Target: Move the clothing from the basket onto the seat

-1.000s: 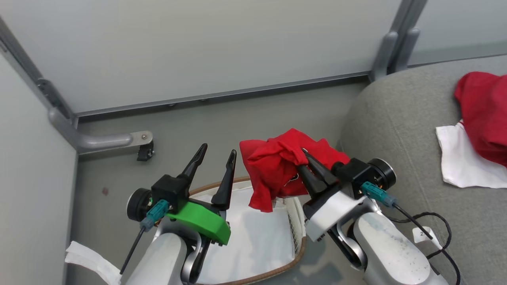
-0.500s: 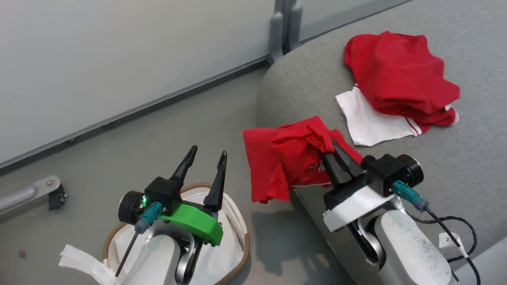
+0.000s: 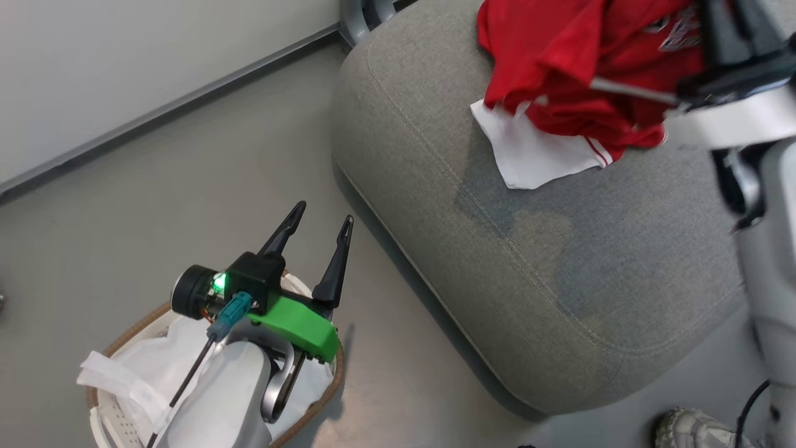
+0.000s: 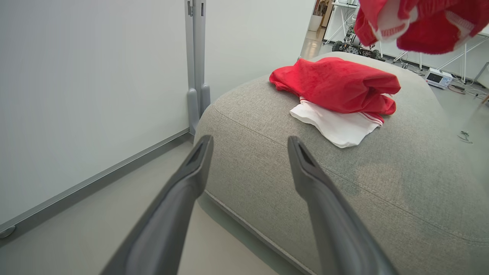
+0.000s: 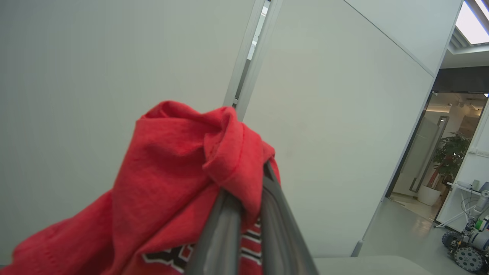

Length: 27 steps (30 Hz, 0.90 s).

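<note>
My right gripper (image 5: 250, 191) is shut on a red jersey (image 5: 172, 172) with lettering, which hangs in the air over the grey seat (image 3: 559, 261). In the head view this jersey (image 3: 628, 43) sits at the top right, above a second red garment with a white sleeve panel (image 3: 535, 152) lying on the seat. The left wrist view shows that garment (image 4: 336, 82) flat on the seat (image 4: 267, 152) and the held jersey (image 4: 420, 23) dangling above it. My left gripper (image 3: 324, 213) stands open and empty over the basket (image 3: 127, 323), where white liner (image 3: 155, 361) shows.
Grey floor (image 3: 186, 205) lies between the basket and the seat's rounded edge. A pale partition wall with a metal post (image 4: 195, 76) runs behind. A person's shoe (image 3: 690, 430) shows at the lower right, beside my right arm (image 3: 771, 261).
The head camera has swung right. My right gripper has carried the red jersey from above the basket to over the seat and the other garment. The left gripper has stayed open by the basket.
</note>
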Available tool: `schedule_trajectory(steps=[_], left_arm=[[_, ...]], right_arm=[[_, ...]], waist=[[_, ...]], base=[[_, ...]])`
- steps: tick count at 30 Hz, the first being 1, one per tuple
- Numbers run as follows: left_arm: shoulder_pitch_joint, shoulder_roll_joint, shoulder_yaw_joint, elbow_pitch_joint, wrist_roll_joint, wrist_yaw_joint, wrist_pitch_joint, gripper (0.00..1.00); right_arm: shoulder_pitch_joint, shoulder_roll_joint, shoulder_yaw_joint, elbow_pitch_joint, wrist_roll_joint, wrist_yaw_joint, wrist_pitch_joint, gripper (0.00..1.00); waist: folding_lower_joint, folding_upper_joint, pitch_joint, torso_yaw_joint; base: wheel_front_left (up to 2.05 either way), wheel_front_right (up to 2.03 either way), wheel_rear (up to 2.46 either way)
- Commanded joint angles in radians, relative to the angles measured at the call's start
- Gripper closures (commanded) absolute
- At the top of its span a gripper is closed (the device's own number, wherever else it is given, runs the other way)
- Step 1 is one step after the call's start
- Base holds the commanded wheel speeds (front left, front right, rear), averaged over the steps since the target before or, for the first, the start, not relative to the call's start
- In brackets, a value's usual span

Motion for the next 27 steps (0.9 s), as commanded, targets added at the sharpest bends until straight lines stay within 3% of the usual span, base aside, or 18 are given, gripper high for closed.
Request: schedule_trajectory(steps=[1, 8, 18, 19, 20, 21, 23, 27], left_arm=[[-0.030, 0.019, -0.006, -0.003, 0.010, -0.002, 0.001, 0.00], [-0.102, 0.061, -0.044, -0.014, -0.006, -0.002, 0.000, 0.00], [-0.179, 0.076, -0.076, -0.011, -0.016, -0.002, 0.001, 0.00], [-0.182, 0.078, -0.074, -0.007, -0.018, -0.002, 0.001, 0.00], [-0.184, 0.078, -0.073, -0.004, -0.018, -0.002, 0.001, 0.00], [-0.185, 0.078, -0.070, -0.002, -0.019, -0.002, 0.001, 0.00], [-0.178, 0.079, -0.064, 0.004, -0.024, -0.002, 0.001, 0.00], [-0.147, 0.076, -0.050, 0.017, -0.027, -0.002, 0.001, 0.00]], right_arm=[[-0.048, -0.025, -0.029, 0.007, -0.017, -0.001, 0.000, 1.00], [-0.222, -0.110, -0.163, 0.134, -0.119, -0.001, 0.000, 1.00], [-0.185, -0.038, -0.295, 0.414, -0.172, -0.001, 0.000, 1.00], [-0.166, -0.023, -0.312, 0.431, -0.178, -0.001, 0.000, 0.90], [-0.151, -0.014, -0.325, 0.441, -0.183, -0.001, 0.000, 0.64], [-0.129, 0.000, -0.342, 0.450, -0.184, -0.001, 0.000, 0.51], [-0.082, 0.023, -0.365, 0.448, -0.185, -0.001, 0.000, 0.00], [0.012, 0.050, -0.378, 0.421, -0.180, -0.001, 0.000, 0.00]], waist=[[0.0000, -0.0001, 0.111, 0.027], [0.0000, -0.0001, 0.223, 0.083], [0.0000, -0.0001, 0.319, 0.134], [0.0000, -0.0001, 0.321, 0.135], [0.0000, -0.0001, 0.321, 0.136], [0.0000, -0.0001, 0.320, 0.135], [0.0000, -0.0001, 0.309, 0.132], [0.0000, -0.0001, 0.273, 0.121]], base=[[0.00, 0.00, 0.00], [0.00, 0.00, 0.00], [0.00, 0.00, 0.00], [0.00, 0.00, 0.00], [0.00, 0.00, 0.00], [0.00, 0.00, 0.00], [0.00, 0.00, 0.00], [0.00, 0.00, 0.00]])
